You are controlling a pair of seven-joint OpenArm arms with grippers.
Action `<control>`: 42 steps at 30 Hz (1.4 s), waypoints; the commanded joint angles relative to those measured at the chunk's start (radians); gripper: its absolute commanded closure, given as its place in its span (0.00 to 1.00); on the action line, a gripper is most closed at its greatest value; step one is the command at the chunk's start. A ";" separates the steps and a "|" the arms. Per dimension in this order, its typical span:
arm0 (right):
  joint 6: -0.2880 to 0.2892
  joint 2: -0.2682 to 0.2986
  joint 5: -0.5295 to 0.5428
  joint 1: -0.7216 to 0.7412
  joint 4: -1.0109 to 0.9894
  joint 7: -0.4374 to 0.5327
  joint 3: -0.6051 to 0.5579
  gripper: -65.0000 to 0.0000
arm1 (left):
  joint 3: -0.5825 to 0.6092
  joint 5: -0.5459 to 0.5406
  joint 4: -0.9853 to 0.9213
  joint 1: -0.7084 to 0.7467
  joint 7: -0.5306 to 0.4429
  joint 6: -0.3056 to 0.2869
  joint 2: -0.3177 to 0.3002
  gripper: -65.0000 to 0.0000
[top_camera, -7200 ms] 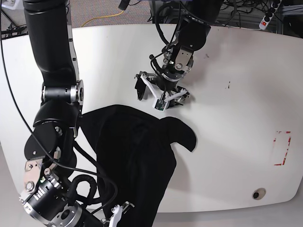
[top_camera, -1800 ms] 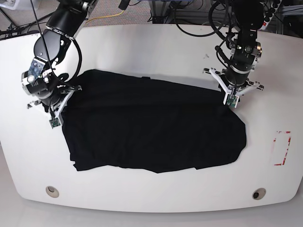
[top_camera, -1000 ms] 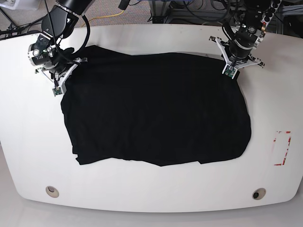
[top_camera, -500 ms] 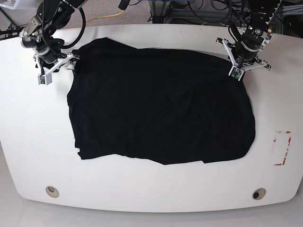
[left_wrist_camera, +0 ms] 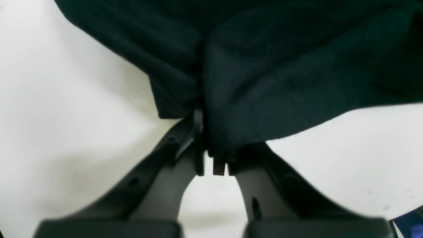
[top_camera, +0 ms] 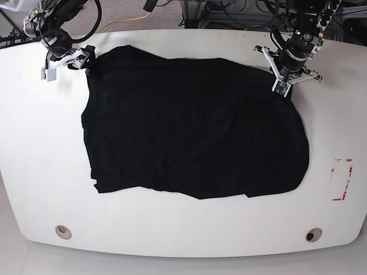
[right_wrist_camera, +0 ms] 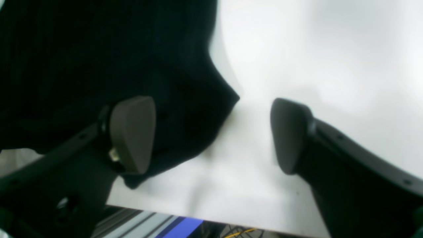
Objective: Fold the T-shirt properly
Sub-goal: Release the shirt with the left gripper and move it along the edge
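Spreading across the middle of the white desk (top_camera: 172, 240), the T-shirt (top_camera: 195, 126) now lies nearly flat, a broad black sheet with a wavy near hem, where moments ago it was a bunched heap drawn out between the two arms. Nearest the viewer the desk carries only two small round grommets (top_camera: 63, 231) and, toward the right edge, a red tape mark (top_camera: 342, 179), well apart from the cloth. Farther back, the left end effector (top_camera: 285, 83) is clamped shut on the T-shirt's far corner; the left wrist view shows fabric pinched between its fingertips (left_wrist_camera: 211, 162). At the far opposite corner, the right end effector (top_camera: 66, 60) has just let go: its pads (right_wrist_camera: 132, 132) stand wide apart, the cloth corner lying on the desk below them and touching neither pad clearly. I judge the flattening stage close to done, folding not begun. Nothing on the desk blocks a fold; cables and a power strip lie beyond the far edge.
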 commanded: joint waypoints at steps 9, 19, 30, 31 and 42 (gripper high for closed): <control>-0.002 -0.027 -0.003 -0.073 0.007 -0.017 -0.026 0.20 | -0.087 -0.001 0.018 -0.028 -0.016 -0.165 0.088 0.56; -0.002 -0.082 -0.010 -0.070 0.007 -0.017 -0.096 0.20 | -0.404 -0.003 0.016 -0.105 -0.013 -0.381 0.211 0.54; -0.075 -0.083 -0.004 -0.048 0.005 -0.014 -0.167 0.39 | -0.667 -0.113 0.012 -0.220 0.174 -0.381 0.215 0.54; -0.075 -0.083 -0.004 -0.045 0.005 -0.014 -0.167 0.49 | -0.710 -0.133 0.005 -0.237 0.192 -0.381 0.215 0.54; -0.071 -0.079 -0.007 -0.042 0.005 -0.014 -0.173 0.69 | -0.803 -0.242 -0.130 -0.299 0.284 -0.381 0.146 0.54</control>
